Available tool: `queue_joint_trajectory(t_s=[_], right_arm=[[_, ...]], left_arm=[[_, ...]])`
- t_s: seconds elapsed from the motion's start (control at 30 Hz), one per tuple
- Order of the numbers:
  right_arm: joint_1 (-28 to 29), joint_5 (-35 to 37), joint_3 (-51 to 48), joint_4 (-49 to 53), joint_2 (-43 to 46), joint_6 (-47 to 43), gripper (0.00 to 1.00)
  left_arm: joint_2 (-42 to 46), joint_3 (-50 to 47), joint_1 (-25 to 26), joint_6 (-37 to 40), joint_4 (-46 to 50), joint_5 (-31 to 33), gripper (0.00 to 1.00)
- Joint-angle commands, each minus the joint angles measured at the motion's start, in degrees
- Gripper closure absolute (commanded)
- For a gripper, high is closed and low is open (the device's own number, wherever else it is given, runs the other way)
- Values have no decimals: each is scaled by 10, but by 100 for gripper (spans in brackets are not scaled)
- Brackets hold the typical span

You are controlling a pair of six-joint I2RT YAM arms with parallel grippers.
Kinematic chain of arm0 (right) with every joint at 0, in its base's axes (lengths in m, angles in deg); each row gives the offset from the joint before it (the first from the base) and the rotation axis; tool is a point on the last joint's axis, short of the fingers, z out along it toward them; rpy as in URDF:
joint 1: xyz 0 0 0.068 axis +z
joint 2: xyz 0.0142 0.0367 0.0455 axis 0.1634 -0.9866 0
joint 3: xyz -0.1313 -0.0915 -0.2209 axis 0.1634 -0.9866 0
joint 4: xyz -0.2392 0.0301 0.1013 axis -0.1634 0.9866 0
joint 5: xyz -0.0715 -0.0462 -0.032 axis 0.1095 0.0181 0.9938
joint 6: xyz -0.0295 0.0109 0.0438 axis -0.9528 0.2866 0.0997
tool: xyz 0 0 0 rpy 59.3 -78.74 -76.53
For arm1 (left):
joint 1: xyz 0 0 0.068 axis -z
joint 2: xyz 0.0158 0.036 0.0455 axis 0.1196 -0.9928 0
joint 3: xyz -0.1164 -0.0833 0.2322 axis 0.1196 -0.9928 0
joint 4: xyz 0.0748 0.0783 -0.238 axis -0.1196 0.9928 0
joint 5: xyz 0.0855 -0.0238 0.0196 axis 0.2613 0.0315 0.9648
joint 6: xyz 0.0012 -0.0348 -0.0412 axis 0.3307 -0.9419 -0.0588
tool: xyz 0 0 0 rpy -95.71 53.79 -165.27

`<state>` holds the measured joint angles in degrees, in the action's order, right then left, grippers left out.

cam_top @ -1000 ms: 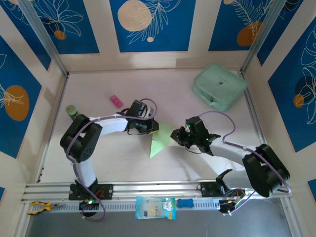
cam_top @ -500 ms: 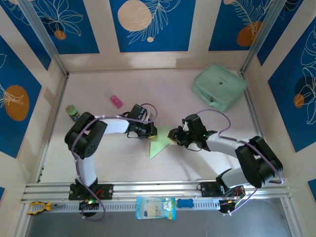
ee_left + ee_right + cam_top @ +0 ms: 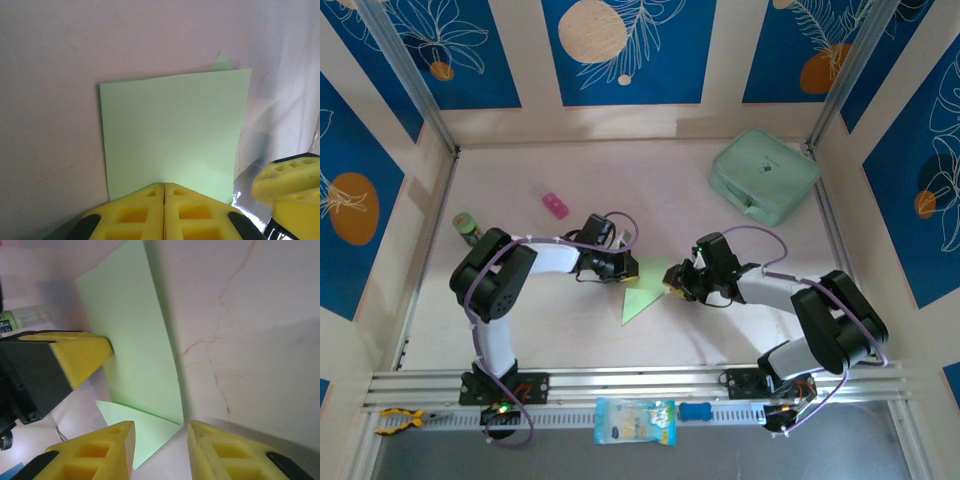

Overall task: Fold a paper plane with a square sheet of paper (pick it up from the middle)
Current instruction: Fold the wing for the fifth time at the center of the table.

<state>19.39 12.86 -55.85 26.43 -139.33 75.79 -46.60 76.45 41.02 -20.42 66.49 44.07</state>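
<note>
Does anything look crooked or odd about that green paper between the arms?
Slightly: the green paper, pinched by the left fingers, has a small corner poking past its far edge, so its folded layers look misaligned. No tear shows.

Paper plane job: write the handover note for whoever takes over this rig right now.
Left gripper: jaws shut on one edge of the paper.
Right gripper: jaws open, either side of a paper corner, not gripping it.
Paper: mid-table, between the two arms.
Done: paper grasped, and at least one fold is in; a folded flap shows at the corner.
Left: the remaining folds; it is not yet a finished plane.
</note>
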Motion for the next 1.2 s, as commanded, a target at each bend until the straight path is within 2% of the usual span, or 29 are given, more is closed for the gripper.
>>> queue_joint_trajectory(t_s=[0.0,0.57,0.9,1.17], right_arm=[[-2,-29,13,3,-16,-11,66],[0,-58,33,-28,-65,-10,67],[0,-59,33,-33,-64,-13,67],[-13,-106,33,-102,-89,-20,67]], left_arm=[[-10,-19,3,7,42,-5,92],[-8,-20,1,0,36,-10,92],[-3,-21,1,0,38,-8,92],[-1,-21,1,-1,38,-9,92]])
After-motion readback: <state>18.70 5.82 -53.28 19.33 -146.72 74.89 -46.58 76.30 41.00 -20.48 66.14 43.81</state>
